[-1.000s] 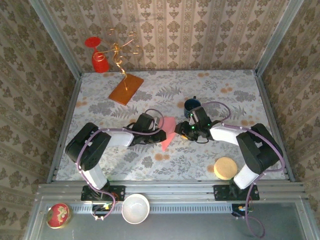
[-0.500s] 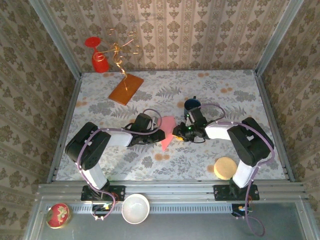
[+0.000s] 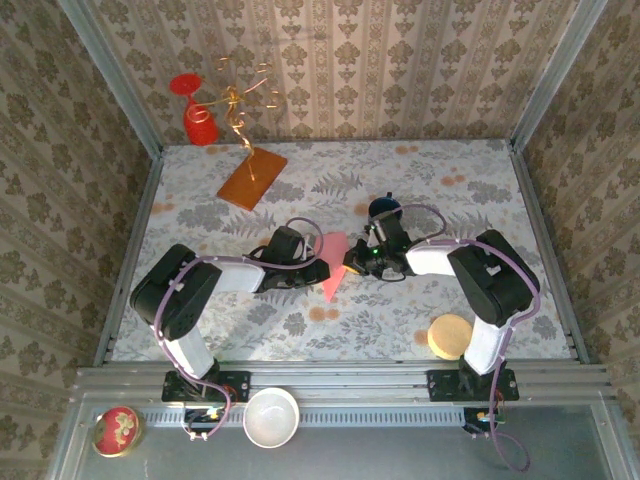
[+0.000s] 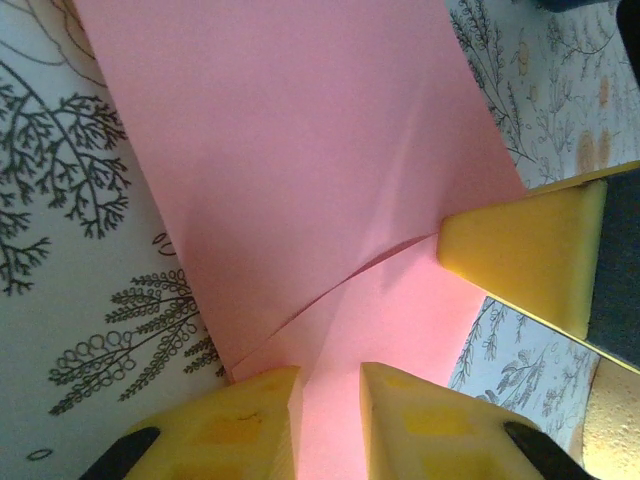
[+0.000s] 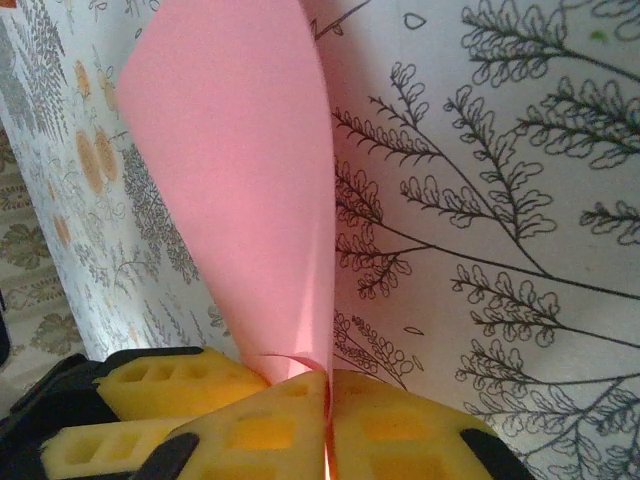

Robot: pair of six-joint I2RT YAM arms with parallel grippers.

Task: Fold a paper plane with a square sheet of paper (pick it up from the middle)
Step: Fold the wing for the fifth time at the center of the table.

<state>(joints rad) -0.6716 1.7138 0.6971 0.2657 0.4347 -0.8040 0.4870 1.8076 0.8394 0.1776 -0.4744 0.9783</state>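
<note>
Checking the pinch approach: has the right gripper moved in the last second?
Yes. The right gripper slid left, farther past the blue cup, onto the sheet of paper's right edge.

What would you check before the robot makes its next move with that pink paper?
1. Right gripper shut on paper edge: ok.
2. Left gripper hold: cannot tell; a gap shows between its fingers, with paper in it.
3. Grippers apart from each other: ok, though close.
4. Paper flat on table: not ok; it curls up.
5. Mug clear of right arm: cannot tell; very near.
</note>
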